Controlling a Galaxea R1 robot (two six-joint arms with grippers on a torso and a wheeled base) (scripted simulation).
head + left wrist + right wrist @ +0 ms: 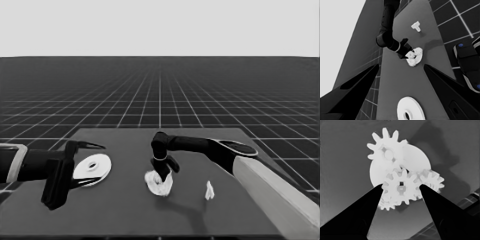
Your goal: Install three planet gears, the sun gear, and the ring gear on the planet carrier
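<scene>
Beyond the dark table (125, 210), a gridded floor (160, 95) reaches the horizon.

Both arms (200, 145) black near the wrist, pale grey farther back, apparently smooth.

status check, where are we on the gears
Right gripper closed around centre gear on smaller round part, other gears meshed. Left gripper parked over larger round part. Nothing blocking.

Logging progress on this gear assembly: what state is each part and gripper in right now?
Smaller round part: flat on the table, gears on it.
Centre gear: between the right gripper's fingers.
Larger round part: flat, not installed, below the waiting left gripper.
Thin white piece: lying apart, untouched.
</scene>
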